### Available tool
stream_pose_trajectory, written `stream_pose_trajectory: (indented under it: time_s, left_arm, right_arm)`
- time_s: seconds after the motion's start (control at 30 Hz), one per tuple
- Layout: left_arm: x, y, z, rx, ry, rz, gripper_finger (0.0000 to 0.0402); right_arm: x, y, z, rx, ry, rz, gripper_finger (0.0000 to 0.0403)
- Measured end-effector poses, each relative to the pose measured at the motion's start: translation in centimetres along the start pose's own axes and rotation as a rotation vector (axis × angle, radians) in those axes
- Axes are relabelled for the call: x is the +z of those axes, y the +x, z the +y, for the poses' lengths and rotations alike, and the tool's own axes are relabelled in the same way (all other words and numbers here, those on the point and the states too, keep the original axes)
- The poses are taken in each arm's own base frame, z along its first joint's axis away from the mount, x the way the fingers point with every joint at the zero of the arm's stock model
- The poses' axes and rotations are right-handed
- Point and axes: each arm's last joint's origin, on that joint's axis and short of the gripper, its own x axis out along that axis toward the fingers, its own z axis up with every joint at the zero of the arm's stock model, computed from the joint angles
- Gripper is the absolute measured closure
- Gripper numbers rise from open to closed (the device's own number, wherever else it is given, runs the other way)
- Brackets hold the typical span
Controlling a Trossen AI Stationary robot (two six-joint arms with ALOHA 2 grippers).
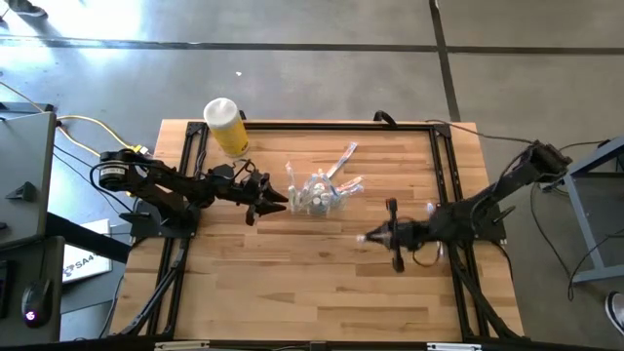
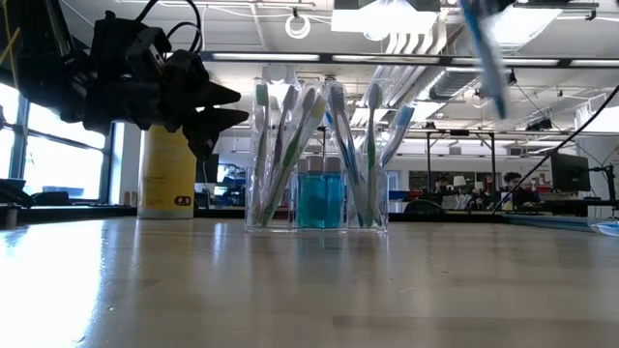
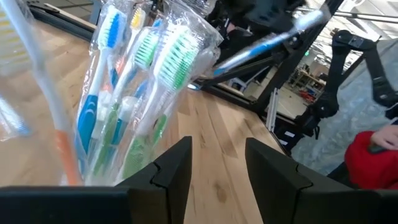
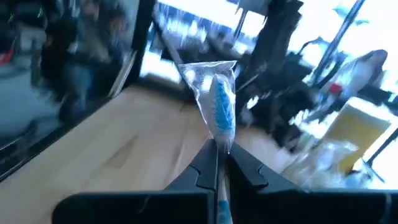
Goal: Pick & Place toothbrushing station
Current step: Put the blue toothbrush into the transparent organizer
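Centrally on the wooden surface (image 1: 292,263) stands the clear container (image 1: 317,195), packed with wrapped toothbrushes (image 2: 290,135). Just beside it, the left end effector (image 1: 276,202) hovers, fingers parted. Well apart, the right end effector (image 1: 363,238) grips a blue-bristled toothbrush (image 4: 222,112).

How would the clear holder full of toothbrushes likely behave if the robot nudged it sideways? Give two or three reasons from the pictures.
The clear holder probably tips rather than slides: its toothbrushes stand tall and lean outward above the rim. It looks like thin plastic, so likely light. The wooden table looks smooth, so a low push might slide it.
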Motion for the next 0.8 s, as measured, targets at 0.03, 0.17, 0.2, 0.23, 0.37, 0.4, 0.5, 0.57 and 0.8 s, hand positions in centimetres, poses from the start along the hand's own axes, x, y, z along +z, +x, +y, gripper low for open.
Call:
stream_pose_trajectory:
  time_s: [0.03,0.17,0.2,0.23,0.37,0.4,0.5,0.57,0.8]
  left_arm:
    - [0.0,0.0,0.0,0.0,0.0,0.0,0.0256]
    - [0.0,0.0,0.0,0.0,-0.001,0.0,0.0256]
    - [0.0,0.0,0.0,0.0,-0.002,0.0,0.0256]
    - [0.0,0.0,0.0,0.0,-0.002,0.0,0.0256]
    - [0.0,0.0,0.0,-0.001,-0.002,-0.001,0.0256]
    - [0.0,0.0,0.0,-0.001,-0.002,-0.001,0.0256]
    - [0.0,0.0,0.0,-0.001,-0.001,-0.003,0.0256]
    - [0.1,0.0,0.0,-0.004,0.002,-0.008,0.0256]
    - [0.1,0.0,0.0,-0.003,0.002,-0.008,0.0256]
  right_arm:
    - [-0.7,0.0,-0.7,-0.013,0.005,-0.04,0.0399]
    - [-3.6,-0.3,-3.2,-0.054,0.041,-0.205,0.0399]
    - [-4.3,-0.5,-3.7,-0.066,0.045,-0.239,0.0399]
    - [-4.8,-0.7,-4.2,-0.079,0.048,-0.275,0.0399]
    - [-5.9,-0.8,-6.2,-0.09,0.061,-0.375,0.0399]
    - [-6.1,-0.6,-6.5,-0.083,0.064,-0.381,0.0399]
    - [-6.8,0.3,-7.5,-0.078,0.07,-0.394,0.0399]
    - [-7.6,0.7,-8.1,-0.095,0.074,-0.368,0.0399]
    - [-7.5,3.0,-10.2,-0.055,0.067,-0.385,0.0399]
